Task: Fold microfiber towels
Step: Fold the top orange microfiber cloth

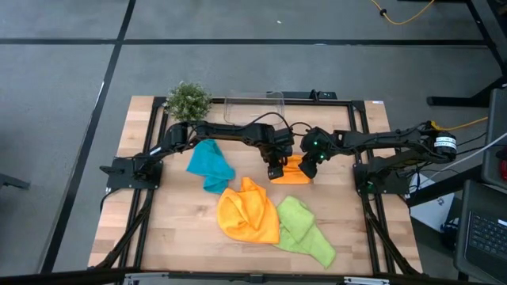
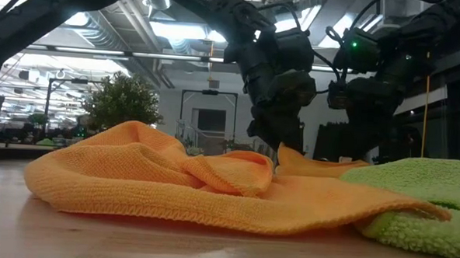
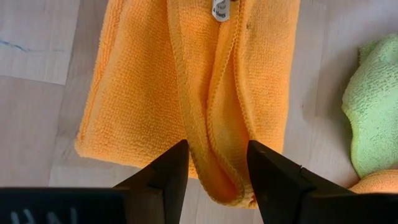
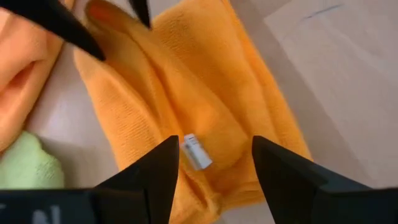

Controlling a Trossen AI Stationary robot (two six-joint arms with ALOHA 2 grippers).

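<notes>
A small orange towel (image 1: pixel 293 174) lies folded at the table's middle right, a white label (image 4: pixel 196 152) on it. My left gripper (image 3: pixel 217 171) slants down at the towel's left end, open, with a raised fold (image 3: pixel 214 155) between its fingers. My right gripper (image 4: pixel 214 165) slants down over the towel's right end, open, its fingers on either side of the label. A second, bigger orange towel (image 1: pixel 247 212) lies crumpled nearer the front, overlapping a lime green towel (image 1: pixel 305 229). A teal towel (image 1: pixel 210 165) lies bunched at the left. My left gripper's open fingers (image 3: pixel 171 174) stand astride the raised fold's end (image 3: pixel 227 186), slanting down from the table's left. A gap shows between the left finger's inner side and the fold. The fold is a loose loop, not pressed flat, and the towel's other parts lie on the table. My right gripper's fingers (image 4: pixel 280 174) stand over the towel beside the label; whether they touch the cloth I cannot tell.
A small potted plant (image 1: pixel 188 99) and a clear plastic tub (image 1: pixel 253 107) stand at the table's far edge. Bare wood shows at the near left (image 1: pixel 158 229) and beyond the small orange towel on the right (image 1: pixel 341 206).
</notes>
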